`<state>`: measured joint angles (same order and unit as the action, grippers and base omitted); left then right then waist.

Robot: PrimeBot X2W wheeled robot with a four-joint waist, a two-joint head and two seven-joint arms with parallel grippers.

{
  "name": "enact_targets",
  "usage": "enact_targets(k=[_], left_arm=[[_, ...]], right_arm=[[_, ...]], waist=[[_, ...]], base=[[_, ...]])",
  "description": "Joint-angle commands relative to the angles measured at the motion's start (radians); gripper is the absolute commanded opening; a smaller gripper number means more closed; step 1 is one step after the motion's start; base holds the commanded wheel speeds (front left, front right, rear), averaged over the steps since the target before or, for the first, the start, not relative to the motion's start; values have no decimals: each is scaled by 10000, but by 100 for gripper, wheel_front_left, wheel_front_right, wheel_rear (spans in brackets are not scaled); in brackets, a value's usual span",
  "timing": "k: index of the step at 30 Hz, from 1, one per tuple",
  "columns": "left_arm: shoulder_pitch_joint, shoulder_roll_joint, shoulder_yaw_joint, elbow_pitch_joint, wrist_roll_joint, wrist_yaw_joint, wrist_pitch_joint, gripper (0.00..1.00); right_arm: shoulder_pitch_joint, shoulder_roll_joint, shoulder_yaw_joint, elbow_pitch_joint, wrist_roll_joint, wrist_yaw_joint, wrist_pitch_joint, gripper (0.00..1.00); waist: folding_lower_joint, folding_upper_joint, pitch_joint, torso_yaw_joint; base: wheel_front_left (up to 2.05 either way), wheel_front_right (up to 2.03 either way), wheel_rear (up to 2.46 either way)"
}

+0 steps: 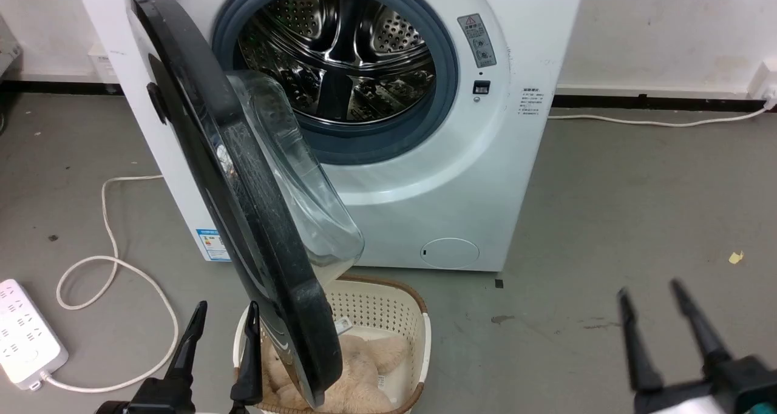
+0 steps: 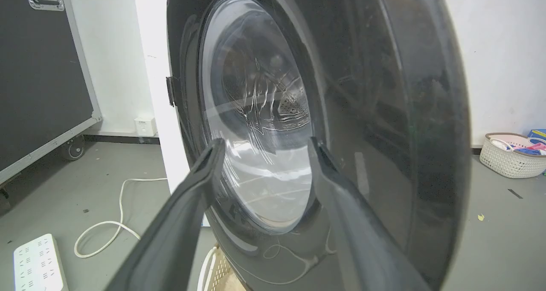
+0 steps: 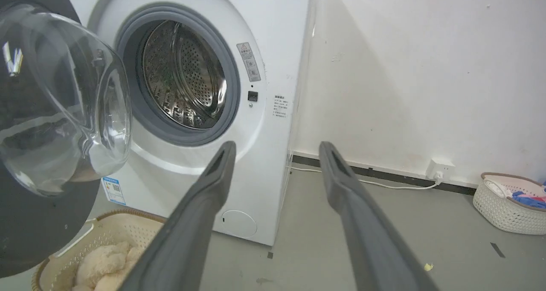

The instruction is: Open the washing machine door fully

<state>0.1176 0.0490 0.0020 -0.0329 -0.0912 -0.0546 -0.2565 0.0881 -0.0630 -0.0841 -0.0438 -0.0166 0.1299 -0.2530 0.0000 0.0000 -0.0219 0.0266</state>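
1. The washing machine door (image 1: 267,232), left of centre, stood about half open.
2. The left gripper (image 1: 226,309), lower left, was spread and empty beside its outer face. The right gripper (image 1: 649,289), lower right, was also spread and empty.
3. Probably more swing was left to do.

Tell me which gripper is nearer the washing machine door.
Left. The left gripper is open beside the washing machine door, at its outer face near the lower edge; contact unclear. The right gripper is open over the floor, far to the right.
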Motion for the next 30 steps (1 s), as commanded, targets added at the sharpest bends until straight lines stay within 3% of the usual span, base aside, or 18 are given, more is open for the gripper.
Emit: enact_targets(k=[1, 11, 12, 13, 14, 19, 30], left_arm=[[103, 15, 0, -12, -37, 28, -53, 100], [47, 14, 34, 21, -157, 69, -53, 100], [28, 14, 31, 5, -156, 73, -53, 89], [12, 13, 29, -6, -158, 68, -53, 23], [6, 13, 17, -13, -146, 44, -53, 0], [-155, 13, 224, -516, -259, 93, -53, 0], [-1513, 40, 1245, -3475, -520, 449, -53, 0]], right_arm=[[181, 53, 47, -57, -187, 8, -71, 100], [242, 124, 40, -220, 65, 8, -85, 100], [238, 124, 48, -220, 104, 8, -85, 100], [233, 125, 59, -223, 157, 8, -86, 100], [228, 125, 64, -228, 193, 8, -86, 100], [160, 126, 49, -270, 286, 8, -86, 100], [74, 127, -71, -298, 423, 8, -87, 100]], waist=[[0, 0, 15, -16], [0, 0, 84, -98], [0, 0, 96, -91], [0, 0, 107, -84], [0, 0, 116, -80], [0, 0, 147, -44], [0, 0, 61, 133]], base=[[0, 0, 0], [0, 0, 0], [0, 0, 0], [0, 0, 0], [0, 0, 0], [0, 0, 0], [0, 0, 0]])
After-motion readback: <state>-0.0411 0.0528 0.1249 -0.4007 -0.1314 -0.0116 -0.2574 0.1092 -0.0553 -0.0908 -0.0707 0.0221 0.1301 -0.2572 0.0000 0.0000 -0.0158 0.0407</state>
